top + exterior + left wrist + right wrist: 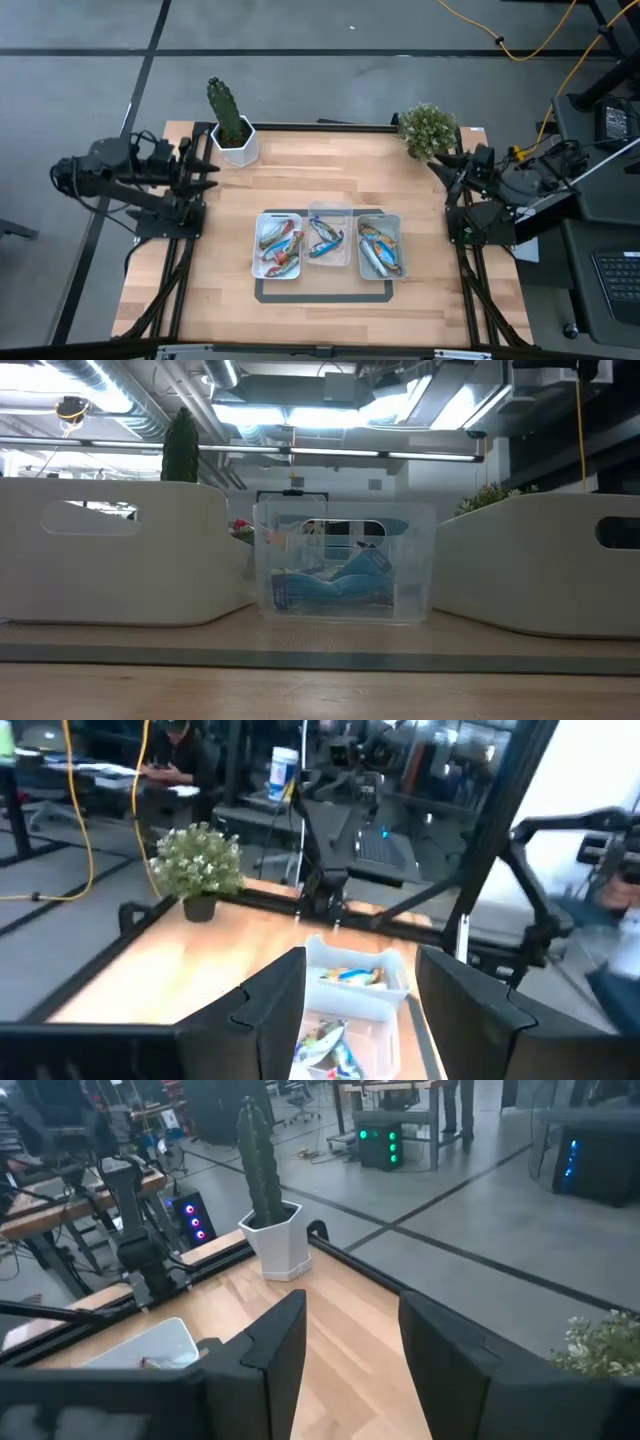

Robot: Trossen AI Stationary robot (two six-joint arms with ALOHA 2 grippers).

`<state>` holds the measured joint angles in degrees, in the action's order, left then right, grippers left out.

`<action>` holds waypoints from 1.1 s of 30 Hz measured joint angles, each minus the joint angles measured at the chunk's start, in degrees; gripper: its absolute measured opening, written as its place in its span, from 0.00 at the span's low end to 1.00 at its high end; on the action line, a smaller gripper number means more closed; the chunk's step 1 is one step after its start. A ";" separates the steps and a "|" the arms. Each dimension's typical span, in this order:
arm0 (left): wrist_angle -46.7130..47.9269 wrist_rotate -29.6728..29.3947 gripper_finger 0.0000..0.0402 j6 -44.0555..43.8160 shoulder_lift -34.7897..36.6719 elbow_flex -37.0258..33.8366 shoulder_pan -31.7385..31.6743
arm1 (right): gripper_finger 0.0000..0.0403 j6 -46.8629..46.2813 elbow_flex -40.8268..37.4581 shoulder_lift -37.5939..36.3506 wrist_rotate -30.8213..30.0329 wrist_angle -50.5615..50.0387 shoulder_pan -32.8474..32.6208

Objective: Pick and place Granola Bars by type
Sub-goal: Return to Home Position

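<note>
Three trays stand in a row near the table's middle. The left white tray holds several blue, silvery and orange-brown granola bars. The clear middle tray holds blue bars. The right white tray holds blue, silvery and brownish bars. My left gripper hovers open at the table's left edge, far from the trays. My right gripper hovers open at the right edge, beside the bushy plant. In the left wrist view the open fingers frame the trays.
A cactus in a white pot stands at the far left of the table, a small bushy plant at the far right. A dark tape outline frames the trays. Bare wood lies near and left of the trays. People and desks show beyond.
</note>
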<state>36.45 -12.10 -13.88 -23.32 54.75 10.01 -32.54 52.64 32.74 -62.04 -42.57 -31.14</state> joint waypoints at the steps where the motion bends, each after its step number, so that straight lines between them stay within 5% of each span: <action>1: -1.24 0.04 0.45 -1.02 2.89 -2.96 -0.36 | 0.40 0.42 0.00 0.04 0.03 0.00 0.00; 7: -16.94 4.03 0.45 -2.98 23.31 -21.42 -0.85 | 0.40 4.13 0.00 0.10 0.02 0.02 -0.02; 10: -19.68 8.29 0.45 -3.35 22.74 -25.01 -0.87 | 0.40 4.70 -0.02 0.16 0.04 0.13 -0.01; 20: -57.21 20.39 0.45 0.02 18.77 -45.82 -5.07 | 0.40 4.78 -0.02 0.50 0.25 -0.46 -0.02; 25: -59.09 24.26 0.45 -2.77 20.60 -53.56 -11.97 | 0.40 5.99 -0.02 0.69 0.47 -1.88 0.00; 33: -47.03 19.95 0.45 1.60 20.69 -54.26 -21.35 | 0.40 7.44 -0.07 1.02 3.74 -2.56 0.00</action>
<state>-10.57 7.85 -12.28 -2.63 0.49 -11.33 -25.09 52.58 33.76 -58.30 -45.13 -31.14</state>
